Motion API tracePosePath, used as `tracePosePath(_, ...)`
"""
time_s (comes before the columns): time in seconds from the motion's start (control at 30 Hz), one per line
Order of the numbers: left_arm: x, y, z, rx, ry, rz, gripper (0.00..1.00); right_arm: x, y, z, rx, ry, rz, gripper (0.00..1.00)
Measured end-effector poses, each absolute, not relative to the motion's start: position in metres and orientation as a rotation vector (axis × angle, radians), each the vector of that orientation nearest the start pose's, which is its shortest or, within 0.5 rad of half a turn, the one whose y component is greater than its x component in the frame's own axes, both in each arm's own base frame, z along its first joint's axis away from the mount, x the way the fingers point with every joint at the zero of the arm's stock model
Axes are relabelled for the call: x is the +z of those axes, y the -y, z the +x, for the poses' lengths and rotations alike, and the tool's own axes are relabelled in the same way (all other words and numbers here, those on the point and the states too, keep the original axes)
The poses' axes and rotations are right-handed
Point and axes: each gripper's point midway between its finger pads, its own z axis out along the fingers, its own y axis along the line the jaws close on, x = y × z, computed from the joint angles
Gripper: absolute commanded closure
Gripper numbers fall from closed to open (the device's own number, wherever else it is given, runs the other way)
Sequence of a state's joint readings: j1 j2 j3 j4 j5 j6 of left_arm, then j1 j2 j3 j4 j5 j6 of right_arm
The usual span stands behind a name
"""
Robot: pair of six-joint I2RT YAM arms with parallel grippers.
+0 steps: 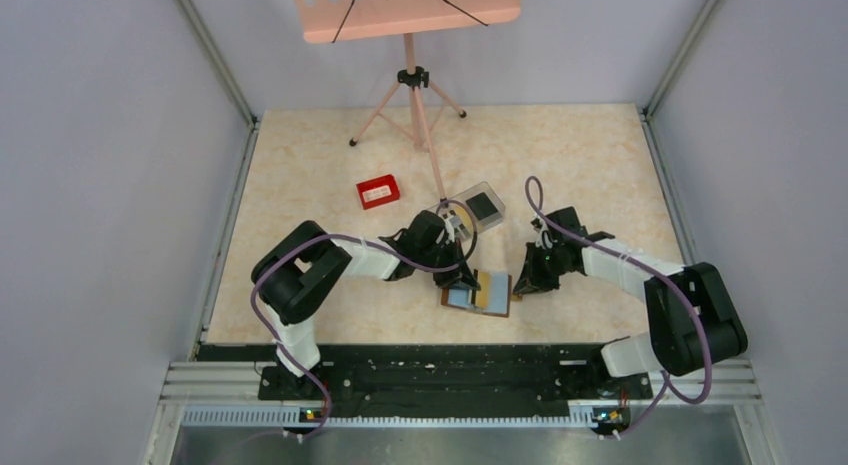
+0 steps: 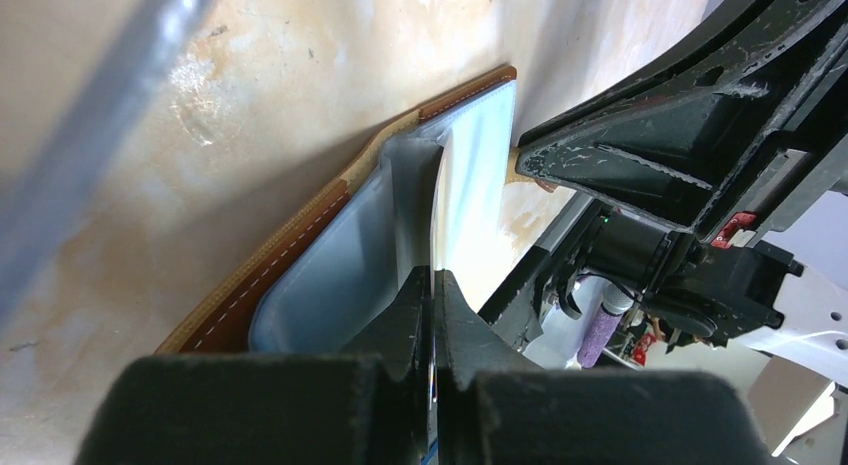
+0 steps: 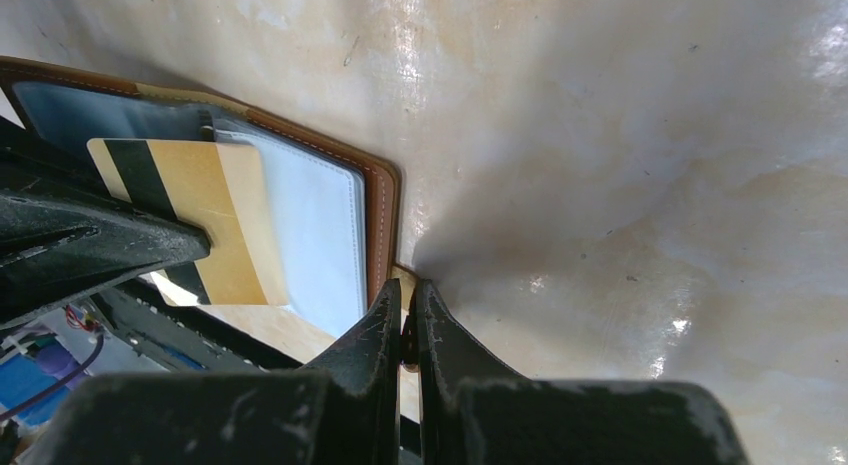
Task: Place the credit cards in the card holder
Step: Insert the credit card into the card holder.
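From my remote station I see the card holder (image 1: 480, 293) lying open on the beige table (image 1: 600, 185), between the two arms and near their bases. My left gripper (image 2: 433, 282) is pinched closed on a tan-yellow card (image 3: 200, 215) with a black stripe, holding it over the holder's clear inner pocket; I cannot tell whether the card's end has entered a slot. My right gripper (image 3: 407, 320) is clamped narrow on the holder's brown right-hand edge, down at the table surface.
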State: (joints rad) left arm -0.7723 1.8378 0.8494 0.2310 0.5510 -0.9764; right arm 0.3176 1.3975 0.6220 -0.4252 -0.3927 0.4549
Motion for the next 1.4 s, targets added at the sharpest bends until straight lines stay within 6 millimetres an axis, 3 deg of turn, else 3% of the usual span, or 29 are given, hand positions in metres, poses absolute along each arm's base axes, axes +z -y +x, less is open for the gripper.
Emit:
tracePosePath(0.2,0.038,0.373,0.208,-1.367,-2.711,0.021,0.99,0.019,-0.155,0.202,0.750,-2.850,0.112,1.00)
tracePosePath(0.4,0.035,0.376,0.206,-1.343,-2.722,0.029,0.76,0.021,-0.157,0.202,0.773,-2.845,0.124,1.00)
tracePosePath(0.73,0.032,0.376,0.204,-1.161,-2.799,0.131,0.56,0.024,-0.161,0.204,0.810,-2.832,0.125,1.00)
tracePosePath(1.2,0.035,0.366,0.206,-0.930,-2.874,0.289,0.52,0.026,-0.164,0.204,0.840,-2.825,0.121,1.00)
tracePosePath(1.4,0.033,0.365,0.202,-0.915,-2.911,0.323,0.53,0.027,-0.164,0.204,0.844,-2.824,0.122,1.00)
